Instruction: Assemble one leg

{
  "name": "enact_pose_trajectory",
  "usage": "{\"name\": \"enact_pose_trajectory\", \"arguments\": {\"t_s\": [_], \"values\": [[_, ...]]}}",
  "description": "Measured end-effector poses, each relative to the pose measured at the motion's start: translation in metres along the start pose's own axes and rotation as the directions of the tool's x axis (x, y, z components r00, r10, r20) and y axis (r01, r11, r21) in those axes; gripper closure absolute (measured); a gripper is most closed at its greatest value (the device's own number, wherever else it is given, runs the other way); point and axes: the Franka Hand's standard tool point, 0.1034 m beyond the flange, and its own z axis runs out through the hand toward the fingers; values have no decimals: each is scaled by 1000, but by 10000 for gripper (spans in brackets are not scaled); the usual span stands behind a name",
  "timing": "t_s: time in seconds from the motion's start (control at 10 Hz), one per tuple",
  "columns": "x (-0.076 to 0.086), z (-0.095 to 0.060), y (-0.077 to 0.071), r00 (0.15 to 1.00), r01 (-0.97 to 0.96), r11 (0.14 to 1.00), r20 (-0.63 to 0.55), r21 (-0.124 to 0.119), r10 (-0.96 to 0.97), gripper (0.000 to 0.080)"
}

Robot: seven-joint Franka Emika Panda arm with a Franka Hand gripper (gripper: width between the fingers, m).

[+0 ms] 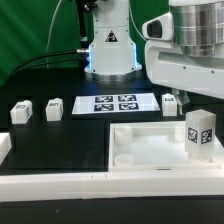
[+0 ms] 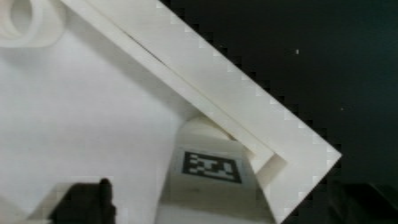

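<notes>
The leg [image 1: 200,135] stands upright in the corner of the white tray [image 1: 140,160] on the exterior view's right, close against the raised rim, with its tag facing the camera. The gripper [image 1: 192,97] hangs just above and behind it without holding it. Only one dark finger [image 2: 80,205] shows in the wrist view, but the jaws are apart. Beyond the tray lies the marker board [image 1: 113,103], with two more small tagged blocks [image 1: 20,112] to the exterior view's left.
</notes>
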Motion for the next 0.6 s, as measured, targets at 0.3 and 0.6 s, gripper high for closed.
{"name": "enact_pose_trajectory", "arguments": {"t_s": [0.3, 0.6], "values": [[-3, 4, 1, 932, 362, 932, 3, -14, -362, 151], [3, 5, 1, 731, 682, 731, 2, -24, -682, 150]]}}
